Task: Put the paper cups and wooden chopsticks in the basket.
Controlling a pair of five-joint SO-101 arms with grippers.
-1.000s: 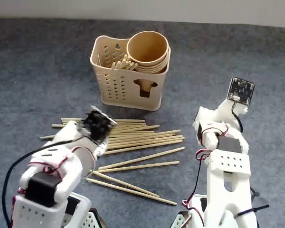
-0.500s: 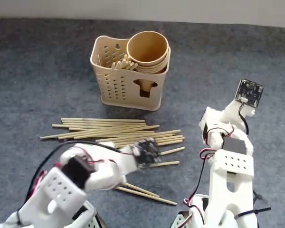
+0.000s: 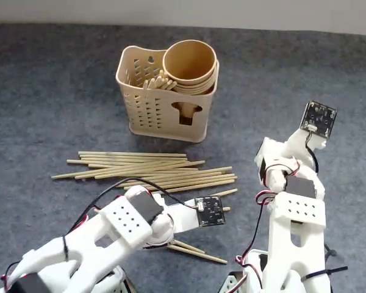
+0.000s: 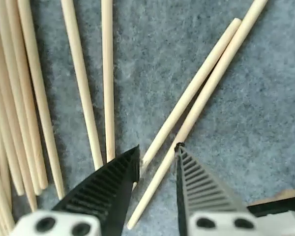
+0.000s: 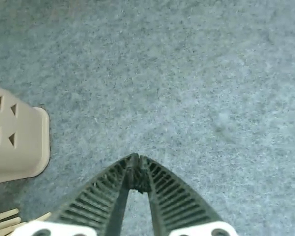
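Note:
The beige basket (image 3: 147,110) stands at the back and holds nested paper cups (image 3: 190,61) and a few chopsticks (image 3: 158,82). Many wooden chopsticks (image 3: 152,170) lie in a loose pile on the grey carpet in front of it. The left arm (image 3: 131,223) stretches low over the pile's front right part. Its gripper (image 4: 157,149) is open just above the carpet, and a nearly parallel pair of chopsticks (image 4: 201,91) runs between its fingers. The right arm (image 3: 293,183) stands to the basket's right. The right gripper (image 5: 136,160) is shut on nothing above bare carpet.
A corner of the basket (image 5: 17,140) shows in the right wrist view, with chopstick ends (image 5: 5,216) beside it. Grey carpet (image 3: 55,73) covers the whole table. Open carpet lies left of the basket and to the far right.
The left arm swung from the pile's middle across to its front right and dropped low over the loose chopsticks. The right arm shifted slightly to the right.

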